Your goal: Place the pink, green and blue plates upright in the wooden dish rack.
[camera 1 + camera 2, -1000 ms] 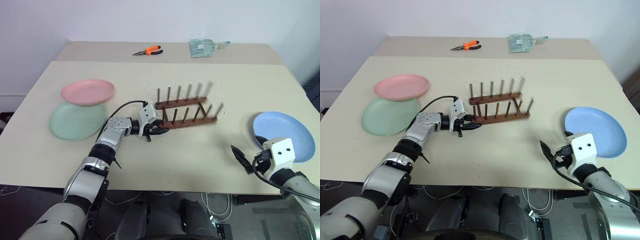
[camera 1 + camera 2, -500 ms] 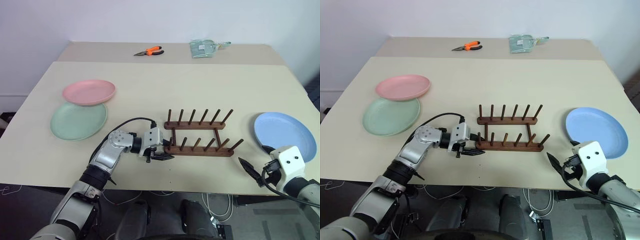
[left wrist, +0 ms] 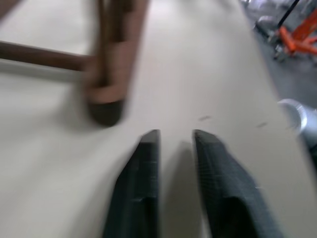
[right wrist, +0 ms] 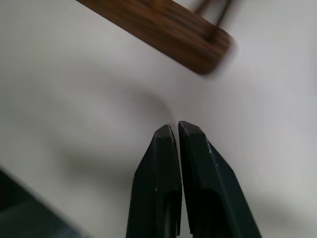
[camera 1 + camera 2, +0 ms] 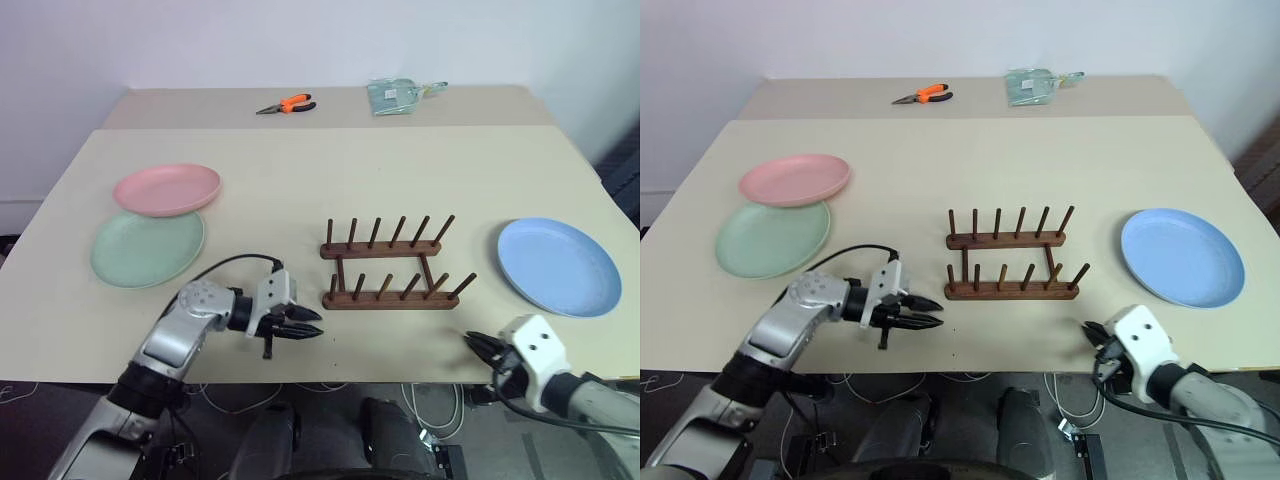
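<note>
The pink plate (image 5: 167, 188) lies flat at the left of the table, its rim overlapping the green plate (image 5: 147, 248) in front of it. At the right lies the blue plate (image 5: 559, 267), also flat. Between them stands the wooden dish rack (image 5: 390, 270), its pegs bare. My left gripper (image 5: 312, 325) hovers low just off the rack's left end, fingers (image 3: 146, 163) slightly open on nothing. Near the table's front edge my right gripper (image 5: 475, 343) is shut and empty, in front of the rack's right end (image 4: 163, 29).
Orange-handled pliers (image 5: 286, 104) and a clear plastic packet (image 5: 398, 96) lie on the far table section. Bare tabletop (image 5: 300, 160) stretches behind the rack. Both grippers are close to the table's front edge.
The rack slid toward the table's front with my left gripper at its end; that gripper has since drawn back from it. My right gripper sank toward the front edge and shut.
</note>
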`<action>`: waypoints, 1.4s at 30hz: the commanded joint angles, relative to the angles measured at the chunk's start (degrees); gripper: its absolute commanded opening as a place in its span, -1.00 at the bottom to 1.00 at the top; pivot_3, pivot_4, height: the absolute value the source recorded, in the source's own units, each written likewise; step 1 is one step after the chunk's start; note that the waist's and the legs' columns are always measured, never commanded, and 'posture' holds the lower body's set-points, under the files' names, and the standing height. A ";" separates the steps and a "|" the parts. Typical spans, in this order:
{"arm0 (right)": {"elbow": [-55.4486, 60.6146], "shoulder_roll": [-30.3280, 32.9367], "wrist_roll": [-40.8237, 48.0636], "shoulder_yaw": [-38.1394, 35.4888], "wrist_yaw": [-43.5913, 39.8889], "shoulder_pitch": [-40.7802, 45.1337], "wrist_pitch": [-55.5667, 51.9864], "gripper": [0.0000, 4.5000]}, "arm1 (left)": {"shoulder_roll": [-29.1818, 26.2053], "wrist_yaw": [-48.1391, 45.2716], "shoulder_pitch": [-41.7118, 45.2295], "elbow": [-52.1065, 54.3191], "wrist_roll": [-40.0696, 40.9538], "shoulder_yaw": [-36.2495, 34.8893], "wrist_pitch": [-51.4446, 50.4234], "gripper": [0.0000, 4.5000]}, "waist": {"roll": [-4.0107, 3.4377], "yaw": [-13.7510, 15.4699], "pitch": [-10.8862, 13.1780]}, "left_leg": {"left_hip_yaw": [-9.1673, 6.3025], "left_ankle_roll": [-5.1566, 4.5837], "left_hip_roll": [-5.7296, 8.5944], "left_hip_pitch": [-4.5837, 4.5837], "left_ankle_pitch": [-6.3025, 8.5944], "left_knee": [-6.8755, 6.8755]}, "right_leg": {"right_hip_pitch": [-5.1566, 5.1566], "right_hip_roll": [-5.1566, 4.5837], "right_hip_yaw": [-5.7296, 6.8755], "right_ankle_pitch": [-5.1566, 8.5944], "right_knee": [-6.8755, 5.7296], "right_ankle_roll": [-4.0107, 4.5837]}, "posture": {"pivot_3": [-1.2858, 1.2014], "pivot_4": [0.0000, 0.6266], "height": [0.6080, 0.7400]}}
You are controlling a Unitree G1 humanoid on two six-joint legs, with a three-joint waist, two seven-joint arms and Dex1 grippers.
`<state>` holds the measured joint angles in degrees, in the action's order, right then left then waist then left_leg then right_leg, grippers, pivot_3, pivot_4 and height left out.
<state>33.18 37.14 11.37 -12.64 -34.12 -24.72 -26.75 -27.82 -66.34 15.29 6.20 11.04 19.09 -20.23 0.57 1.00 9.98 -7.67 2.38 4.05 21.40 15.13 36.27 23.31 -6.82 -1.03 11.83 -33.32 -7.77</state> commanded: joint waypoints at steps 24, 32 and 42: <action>-25.22 -5.09 -9.44 11.75 7.63 32.07 2.04 -0.62 | 12.58 32.42 10.31 -20.41 -7.83 -6.91 3.49 -0.49 | 0.48 -0.61 -0.45 | 0.01 0.01 0.08 -0.28 -0.03 -0.05 | -0.12 0.15 0.02 -0.18 -0.16 -0.17 | 0.03 -0.52 1.00; -10.39 -3.01 -3.00 12.74 -1.29 27.83 0.94 1.00 | 8.38 38.23 9.06 -5.70 4.85 -26.65 -6.41 0.34 | 0.41 -1.75 -0.23 | -0.07 0.02 0.05 -0.07 -0.03 -0.09 | 0.18 0.16 0.03 -0.15 -0.28 -0.23 | 0.03 -0.52 1.00; -16.05 -4.71 -4.82 18.43 -3.15 33.58 4.23 1.00 | 7.76 70.87 24.21 -4.29 10.16 -53.97 -19.28 0.98 | 0.58 -1.60 -0.19 | -0.12 0.08 0.14 -0.06 -0.04 -0.12 | 0.11 0.12 0.07 -0.22 -0.17 -0.17 | 0.03 -0.52 1.00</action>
<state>17.28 32.69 6.99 5.55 -36.95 7.61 -24.36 -20.38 -0.40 38.88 0.08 19.87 -31.16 -36.70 1.15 -0.60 9.79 -7.80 2.46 4.19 21.34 15.09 36.15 23.43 -6.70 -0.96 11.60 -33.50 -7.93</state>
